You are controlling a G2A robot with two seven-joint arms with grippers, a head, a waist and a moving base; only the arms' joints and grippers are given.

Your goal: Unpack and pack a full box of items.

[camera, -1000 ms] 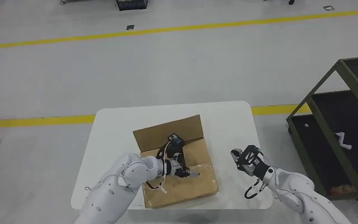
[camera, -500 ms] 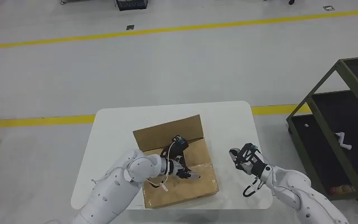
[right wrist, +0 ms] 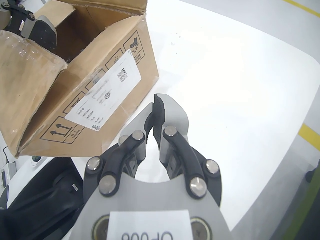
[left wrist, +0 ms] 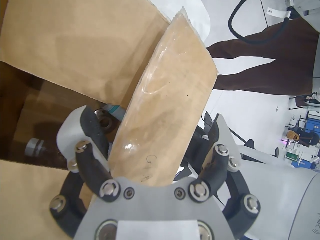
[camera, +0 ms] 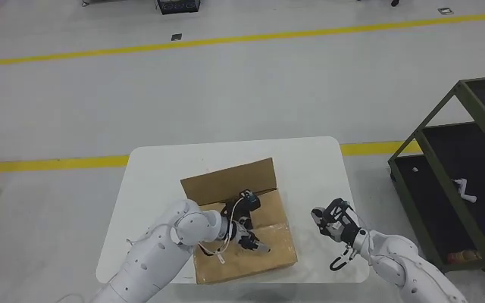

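Looking barely started: left gripper splayed around the taped brown flap of the brown cardboard box, right gripper clenched empty beside it, items not yet out.

Bright light, perhaps overhead; box interior shadowed.

Box contents largely hidden
Shadow and a tape-covered cardboard flap screen the inside of the open brown cardboard box; a dark item with a grey cap and a white-and-teal piece peek out, too little to identify. In the top view the left tool covers the opening. Handwriting on the flap runs under the tool, unreadable.
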